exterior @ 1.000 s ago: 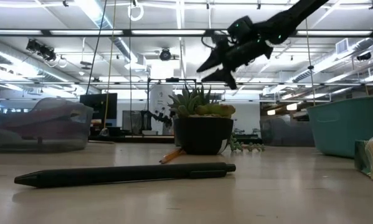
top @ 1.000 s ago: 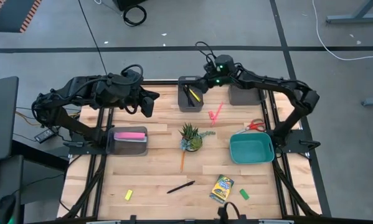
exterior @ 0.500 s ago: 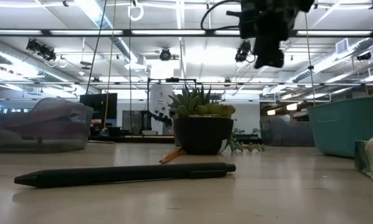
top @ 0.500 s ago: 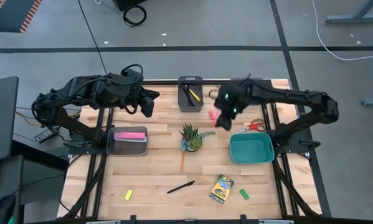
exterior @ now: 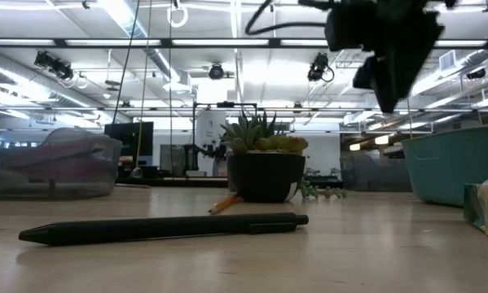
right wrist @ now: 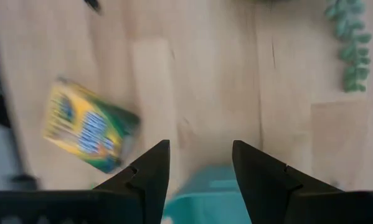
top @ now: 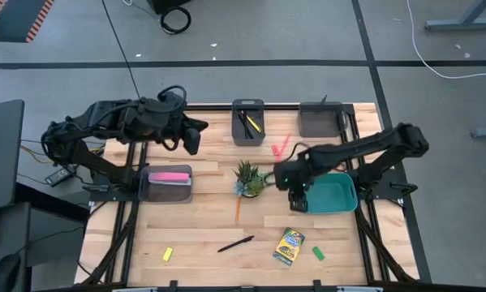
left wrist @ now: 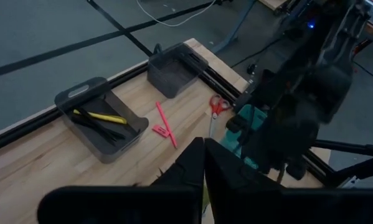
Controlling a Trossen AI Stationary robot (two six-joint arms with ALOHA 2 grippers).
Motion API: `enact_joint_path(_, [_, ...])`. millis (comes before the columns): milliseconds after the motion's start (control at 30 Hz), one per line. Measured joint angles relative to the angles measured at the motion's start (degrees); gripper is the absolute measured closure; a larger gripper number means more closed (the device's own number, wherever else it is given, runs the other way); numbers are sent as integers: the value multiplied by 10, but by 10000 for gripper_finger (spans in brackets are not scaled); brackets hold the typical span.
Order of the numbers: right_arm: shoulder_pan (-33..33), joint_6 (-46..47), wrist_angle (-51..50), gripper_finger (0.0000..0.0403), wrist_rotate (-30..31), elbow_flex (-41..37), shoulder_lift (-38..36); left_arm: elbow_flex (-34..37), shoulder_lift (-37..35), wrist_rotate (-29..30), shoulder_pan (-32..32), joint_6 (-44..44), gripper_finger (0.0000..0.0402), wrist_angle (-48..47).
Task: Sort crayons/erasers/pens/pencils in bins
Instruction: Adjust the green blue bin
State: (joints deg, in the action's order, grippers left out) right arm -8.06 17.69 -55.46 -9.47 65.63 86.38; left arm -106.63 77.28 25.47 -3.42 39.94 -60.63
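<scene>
High view: crayon box (top: 289, 246) lies on counter (top: 202, 227) near front edge. Right gripper (top: 298, 199), jaws wide and empty, has swung from the back pen bin (top: 248, 122) to the teal bin (top: 328, 195), likely heading for it. Left gripper (top: 192, 136) shut, waiting. Counted: four bins, one crayon box.

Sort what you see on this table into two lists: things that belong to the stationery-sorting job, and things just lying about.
Part of the job: crayon box, black pen, orange pencil, pink pencil, yellow eraser, green eraser, teal bin, three grey bins.

Just lying about: potted plant, scissors.
</scene>
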Motion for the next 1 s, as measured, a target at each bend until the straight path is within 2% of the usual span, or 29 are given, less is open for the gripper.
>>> enact_joint_path(300, [-7, -45, 8, 222, 21, -56, 61, 0, 0, 0, -1, 19, 392, 0])
enact_joint_path(733, [-7, -34, 10, 222, 45, -99, -21, 0, 0, 0, -10, 25, 378, -1])
enact_joint_path(833, [0, -29, 21, 222, 64, -101, -31, 0, 1, 0, -10, 24, 382, -1])
enact_joint_path(1000, [24, -26, 30, 222, 62, -101, -31, 0, 1, 0, -10, 23, 392, -1])
